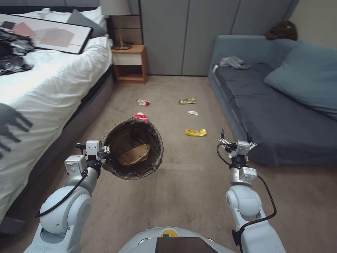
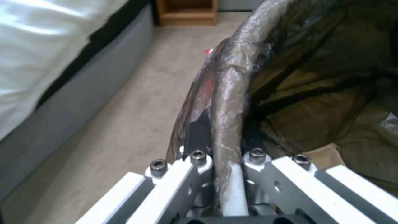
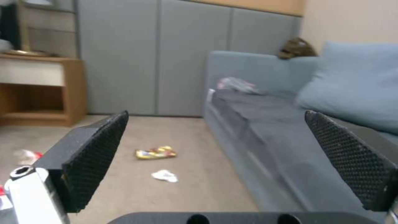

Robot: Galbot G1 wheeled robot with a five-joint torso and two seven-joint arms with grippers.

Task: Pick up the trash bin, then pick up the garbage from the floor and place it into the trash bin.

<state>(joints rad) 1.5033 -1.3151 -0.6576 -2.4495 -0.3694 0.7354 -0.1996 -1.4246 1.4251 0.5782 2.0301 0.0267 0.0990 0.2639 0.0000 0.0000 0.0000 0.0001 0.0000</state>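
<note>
Holding: the left gripper (image 1: pixel 105 151) is clamped on the rim of the trash bin (image 1: pixel 132 147), which hangs off the floor, tilted with its mouth toward the head camera; in the left wrist view the fingers (image 2: pixel 199 133) pinch the bag-wrapped rim (image 2: pixel 232 102) from both sides.
Right side: the right gripper (image 1: pixel 236 137) is raised above the carpet near the sofa, jaws spread wide with nothing between the pads (image 3: pixel 97 146).
Floor: beige carpet (image 1: pixel 182 189) runs between a bed with white bedding (image 1: pixel 52 88) on the left and a grey-blue sofa (image 1: pixel 281 123) on the right.
Back of room: a wooden nightstand (image 1: pixel 130 63) with a lamp base stands against grey panelled doors.
Garbage: a yellow wrapper (image 1: pixel 196 132), a white tissue (image 1: pixel 192 112), a multicoloured wrapper (image 1: pixel 187 101) and a red-and-white crushed bowl (image 1: pixel 143 102) lie well apart on the carpet beyond the bin; a second red-and-white piece (image 1: pixel 141 116) shows just past the bin's far rim.
Inside the bin: a tan, cardboard-like scrap (image 1: pixel 134 155) lies against the dark liner.
Writing: none can be read on any wrapper.
Hard to make out: the second red-and-white piece is partly hidden by the bin, and the picture frame on the bed (image 1: pixel 45 33) is cut off at the edge.
</note>
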